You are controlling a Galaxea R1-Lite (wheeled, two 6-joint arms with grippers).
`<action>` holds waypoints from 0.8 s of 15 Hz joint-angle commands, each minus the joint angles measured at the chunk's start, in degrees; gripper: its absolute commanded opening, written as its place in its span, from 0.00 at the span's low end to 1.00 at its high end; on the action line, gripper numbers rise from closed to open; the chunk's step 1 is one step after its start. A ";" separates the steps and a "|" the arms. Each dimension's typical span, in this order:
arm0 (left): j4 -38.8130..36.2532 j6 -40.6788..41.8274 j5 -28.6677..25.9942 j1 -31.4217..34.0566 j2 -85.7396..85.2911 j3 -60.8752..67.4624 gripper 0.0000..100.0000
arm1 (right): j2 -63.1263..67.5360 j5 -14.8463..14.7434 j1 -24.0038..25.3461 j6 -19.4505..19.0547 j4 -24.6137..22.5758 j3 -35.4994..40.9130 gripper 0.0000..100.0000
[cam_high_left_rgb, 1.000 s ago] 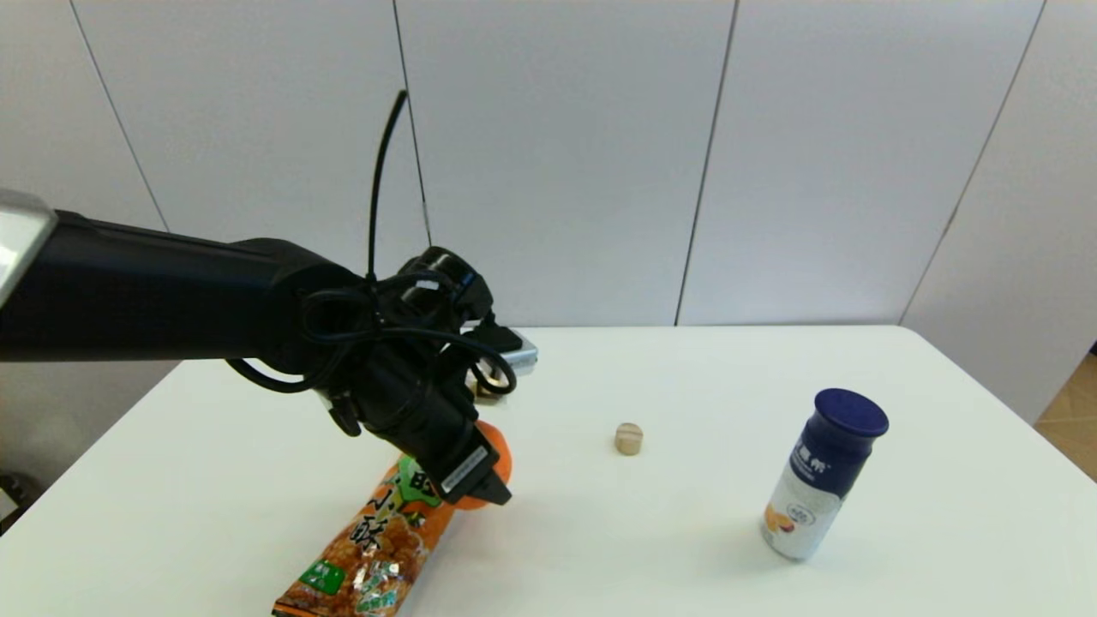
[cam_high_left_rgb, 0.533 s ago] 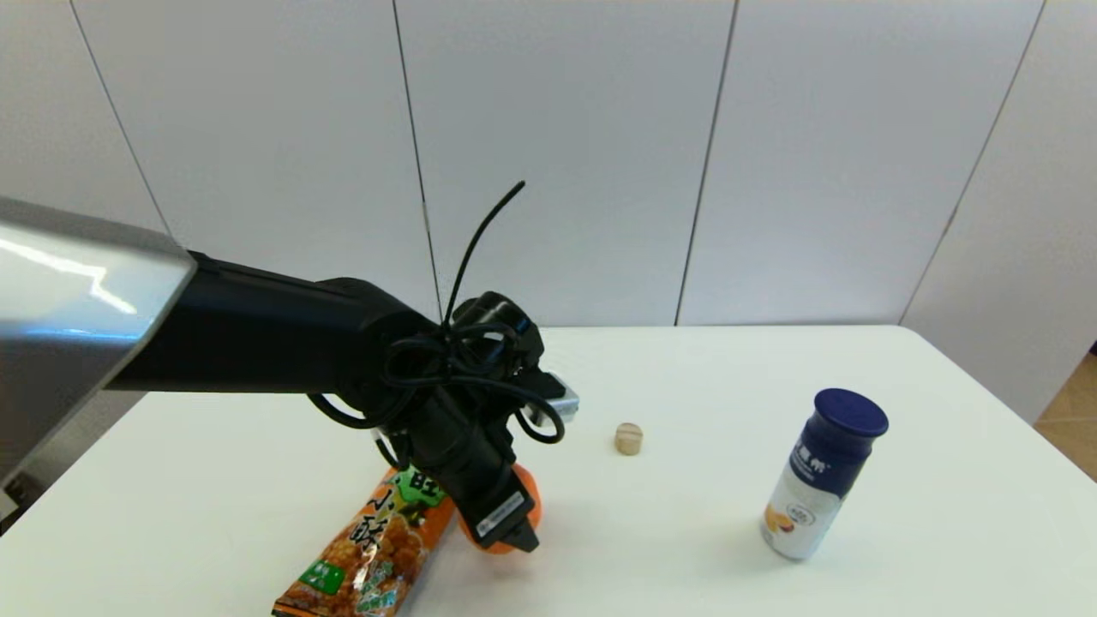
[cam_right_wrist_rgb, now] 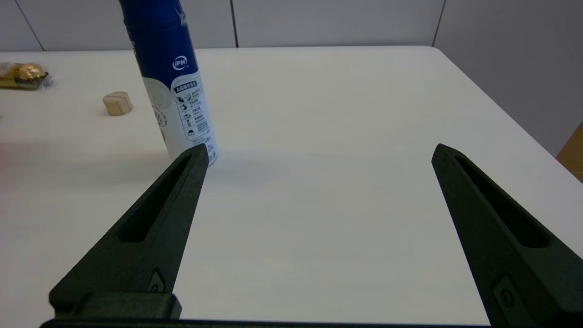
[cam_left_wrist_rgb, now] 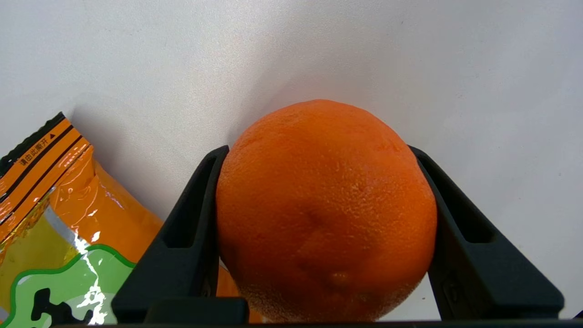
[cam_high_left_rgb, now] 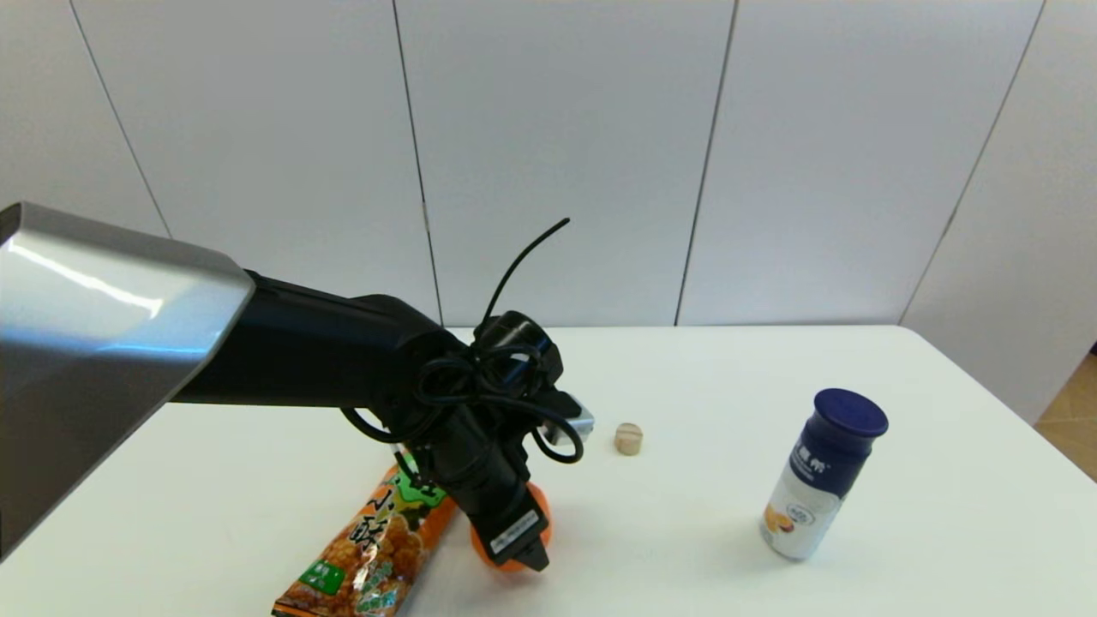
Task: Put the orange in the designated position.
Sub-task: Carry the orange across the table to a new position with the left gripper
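The orange [cam_high_left_rgb: 536, 523] [cam_left_wrist_rgb: 325, 209], round with dimpled skin, sits between the two black fingers of my left gripper [cam_high_left_rgb: 524, 548] [cam_left_wrist_rgb: 319, 152], which is shut on it. In the head view the gripper hides most of the fruit, low over the table near the front, just right of the snack bag. Whether the orange touches the table I cannot tell. My right gripper [cam_right_wrist_rgb: 319, 152] is open and holds nothing, parked over the right side of the table; it is out of the head view.
A long orange snack bag [cam_high_left_rgb: 368, 553] [cam_left_wrist_rgb: 50, 214] lies left of the orange. A small wooden cylinder [cam_high_left_rgb: 628, 438] [cam_right_wrist_rgb: 117, 103] stands mid-table. A blue-capped white bottle [cam_high_left_rgb: 818, 476] [cam_right_wrist_rgb: 175, 86] stands at the right. A gold-wrapped item [cam_right_wrist_rgb: 20, 75] lies farther back.
My left arm has carried the orange rightward and toward the table's front, and lower, along the snack bag's right side. The bottle, cylinder and bag have stayed put.
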 commanded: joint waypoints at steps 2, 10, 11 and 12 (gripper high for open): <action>1.43 0.13 -0.06 0.92 -0.63 0.20 0.00 | 0.07 0.00 0.00 0.00 0.00 0.00 1.00; 1.34 0.13 -0.06 4.09 -0.98 0.29 0.00 | 0.07 0.00 0.00 0.00 0.00 0.00 1.00; 1.34 0.13 -0.06 4.09 -0.89 0.29 0.00 | 0.07 0.00 0.00 0.00 0.00 0.00 1.00; 1.34 0.13 -0.06 4.09 -0.89 0.29 0.00 | 0.07 0.00 0.00 0.00 0.00 0.00 1.00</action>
